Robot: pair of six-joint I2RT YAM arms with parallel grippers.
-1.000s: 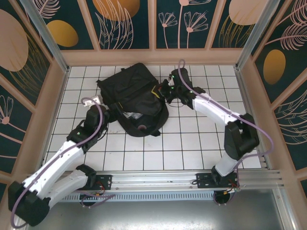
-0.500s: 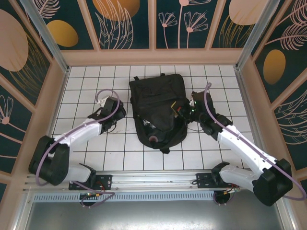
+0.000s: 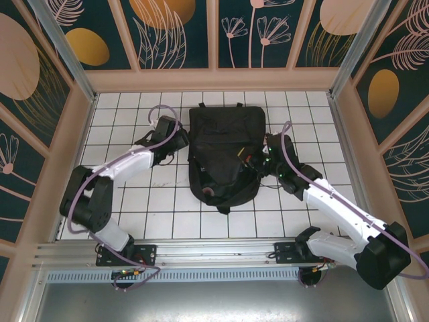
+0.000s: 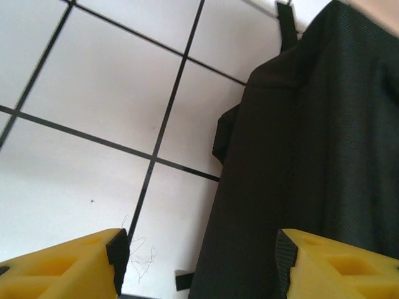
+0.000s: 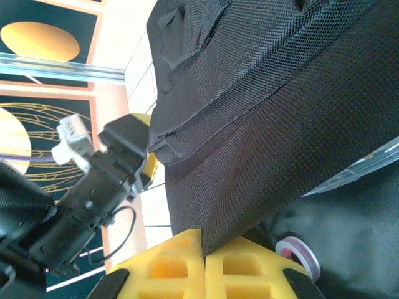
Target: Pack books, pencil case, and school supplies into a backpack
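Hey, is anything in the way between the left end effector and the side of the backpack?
Nothing visible does. The left end effector is open, with bare tiled table and the near edge of the backpack directly ahead of it.

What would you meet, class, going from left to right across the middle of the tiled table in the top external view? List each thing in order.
left claw → backpack → right claw

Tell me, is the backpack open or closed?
Open: the right end effector holds the backpack fabric up, and a pink tape roll shows inside.
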